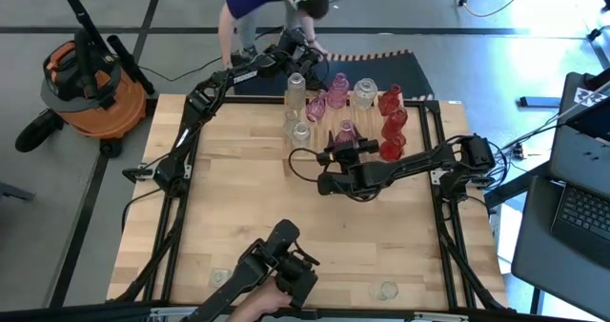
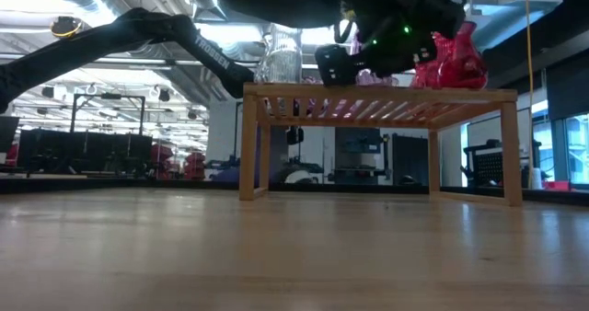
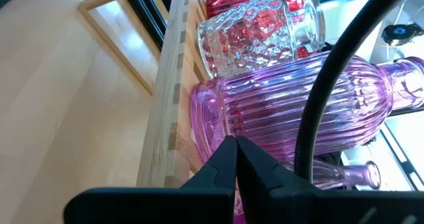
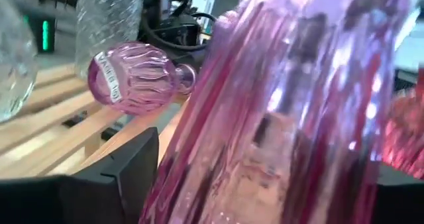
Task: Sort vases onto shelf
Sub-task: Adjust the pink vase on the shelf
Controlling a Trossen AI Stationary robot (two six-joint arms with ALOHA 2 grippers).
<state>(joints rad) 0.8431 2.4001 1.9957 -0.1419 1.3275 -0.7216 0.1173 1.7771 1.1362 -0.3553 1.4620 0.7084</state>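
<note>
High view: the shelf (image 1: 419, 108) stands at the far edge of the desk (image 1: 238, 198), right of centre, carrying a cluster of vases: clear vases (image 1: 297, 98) on its left, pink vases (image 1: 335, 91) in the middle, red vases (image 1: 391, 122) on its right. The left arm reaches across to the shelf's far left corner, its gripper (image 1: 307, 63) just beyond the clear vases. The right arm comes in from the right, its gripper (image 1: 345, 141) over a pink vase at the shelf's near edge. A person (image 1: 272, 3) bends over beyond the desk. An orange vacuum (image 1: 91, 84) sits on the floor to the left.

Low view: the shelf (image 2: 377, 95) stands on legs, with a clear vase (image 2: 279, 58) upright on top at left and red vases (image 2: 451, 63) at right. The right gripper (image 2: 368, 58) hangs dark over the middle of the shelf top.

Left wrist view: the left fingers (image 3: 228, 161) are pressed together, holding nothing, right beside a ribbed pink vase (image 3: 298, 105); a clear dimpled vase (image 3: 248, 38) and a red one stand behind it.

Right wrist view: the right fingers (image 4: 129, 164) stand wide on either side of a large ribbed pink vase (image 4: 291, 105); whether they touch it is unclear. A small pink bottle (image 4: 129, 75) lies on the slats beyond.
</note>
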